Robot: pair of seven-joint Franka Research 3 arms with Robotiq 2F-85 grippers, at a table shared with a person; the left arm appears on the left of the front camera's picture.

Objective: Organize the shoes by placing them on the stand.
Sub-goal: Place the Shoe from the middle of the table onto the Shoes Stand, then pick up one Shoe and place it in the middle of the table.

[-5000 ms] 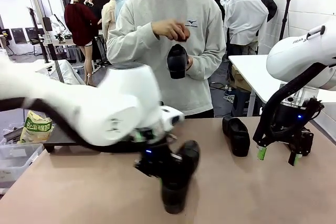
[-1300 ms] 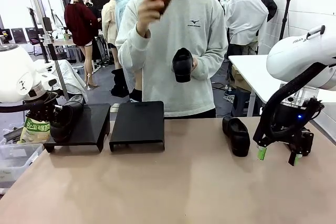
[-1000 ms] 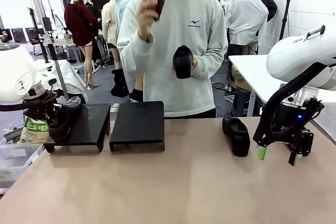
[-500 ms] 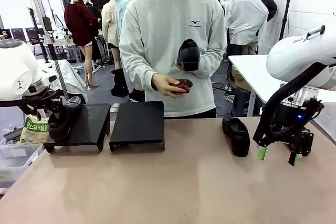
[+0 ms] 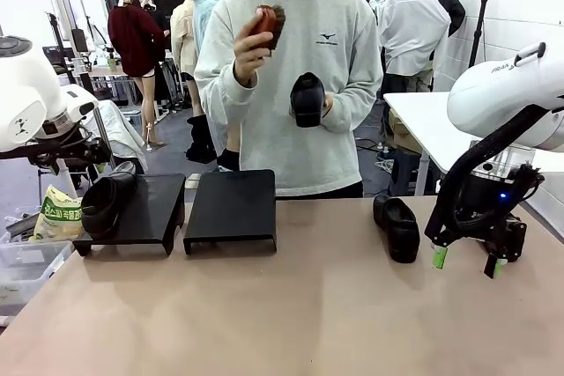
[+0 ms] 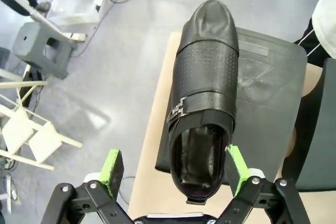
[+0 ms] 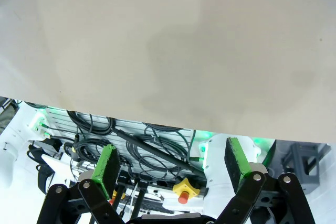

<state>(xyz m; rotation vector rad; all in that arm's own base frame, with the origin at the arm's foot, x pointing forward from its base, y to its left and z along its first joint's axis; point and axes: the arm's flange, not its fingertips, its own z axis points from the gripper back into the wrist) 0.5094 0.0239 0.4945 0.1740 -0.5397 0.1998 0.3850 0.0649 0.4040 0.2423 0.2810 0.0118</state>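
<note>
Green-padded right gripper (image 5: 467, 261) hangs with jaws apart, empty, by the tabletop's (image 5: 291, 314) right edge. Just beyond lies a loose shoe (image 5: 397, 228). At the far-left edge a second shoe (image 6: 205, 93) rests on the left stand (image 5: 150, 213), with the left gripper (image 6: 174, 165) spread wide above it. A person's hand (image 5: 324, 105) holds a third shoe (image 5: 307, 99).

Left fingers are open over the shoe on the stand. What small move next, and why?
I'd probably raise the left gripper straight up, clear of the shoe: its fingers stand open either side of the heel, and the shoe lies on the left stand. Another shoe waits on the table by the right gripper.
</note>
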